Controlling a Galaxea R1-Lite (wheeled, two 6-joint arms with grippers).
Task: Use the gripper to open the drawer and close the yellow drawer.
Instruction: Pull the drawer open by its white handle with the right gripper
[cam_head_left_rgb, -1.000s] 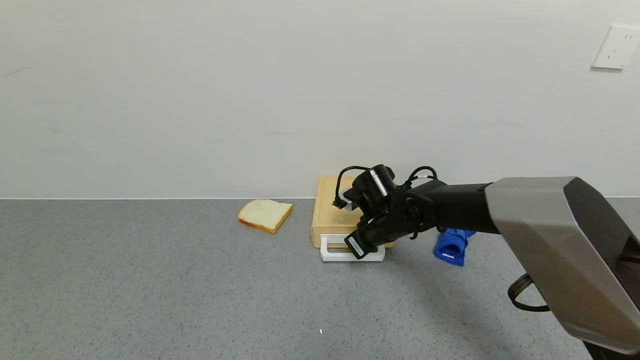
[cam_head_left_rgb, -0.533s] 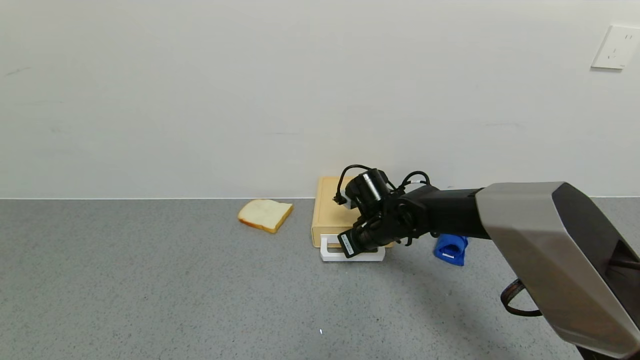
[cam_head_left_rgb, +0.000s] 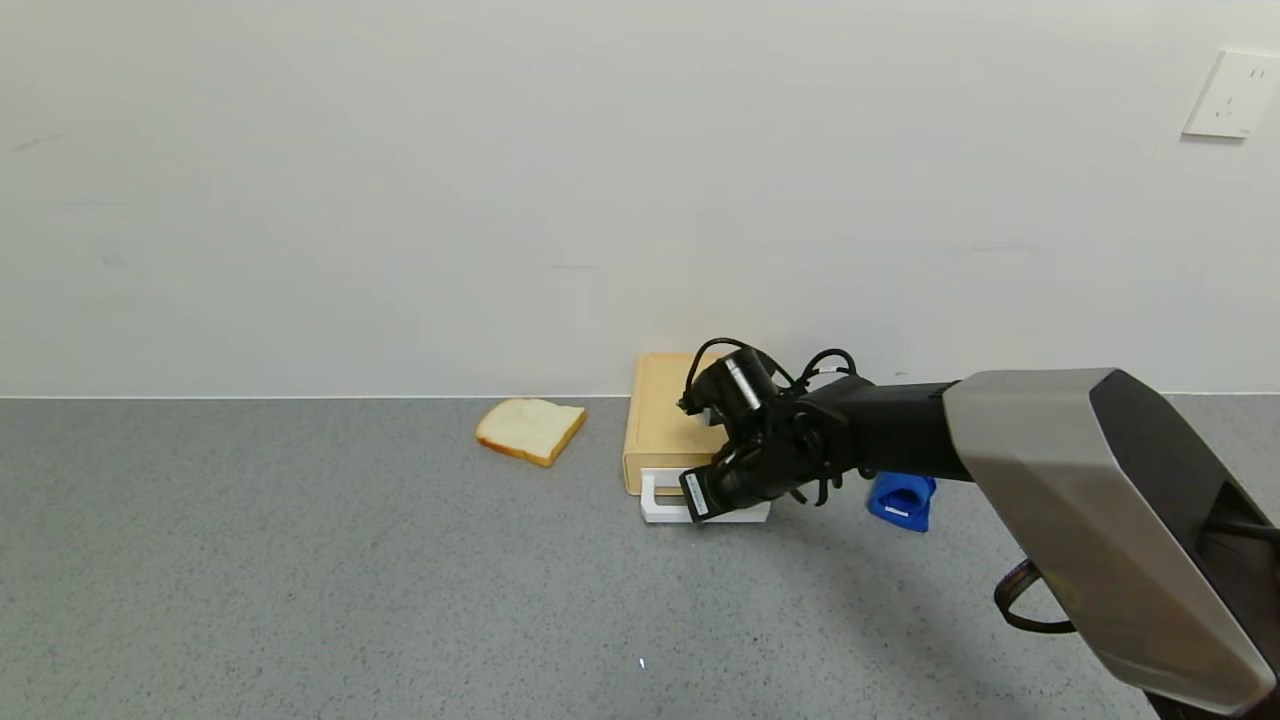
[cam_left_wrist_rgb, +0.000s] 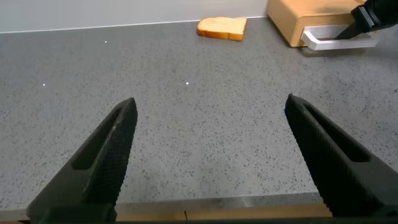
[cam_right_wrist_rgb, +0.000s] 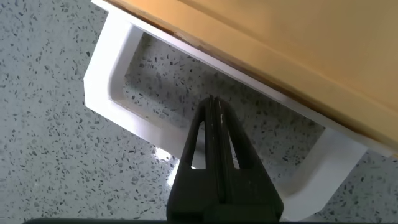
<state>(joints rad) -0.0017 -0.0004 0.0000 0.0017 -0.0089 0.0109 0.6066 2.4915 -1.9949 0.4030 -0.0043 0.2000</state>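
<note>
The pale yellow-tan drawer (cam_head_left_rgb: 662, 420) lies flat against the wall, its white loop handle (cam_head_left_rgb: 655, 508) facing me. My right gripper (cam_head_left_rgb: 693, 500) is over the handle. In the right wrist view its fingers are pressed together, and the gripper (cam_right_wrist_rgb: 212, 104) has its tip inside the handle loop (cam_right_wrist_rgb: 102, 68), below the drawer front (cam_right_wrist_rgb: 298, 43). It holds nothing. My left gripper (cam_left_wrist_rgb: 211, 109) is open and empty, well above the grey table near its front edge. From there the drawer (cam_left_wrist_rgb: 289, 18) and handle (cam_left_wrist_rgb: 339, 42) show far off.
A bread slice (cam_head_left_rgb: 530, 428) lies left of the drawer and shows in the left wrist view too (cam_left_wrist_rgb: 222, 27). A blue rolled cloth (cam_head_left_rgb: 900, 497) lies right of the drawer, behind my right arm. The wall runs just behind the drawer, with a socket (cam_head_left_rgb: 1230, 95) at upper right.
My right gripper has stayed at the handle, moving only slightly. The drawer, bread and cloth have not moved.
</note>
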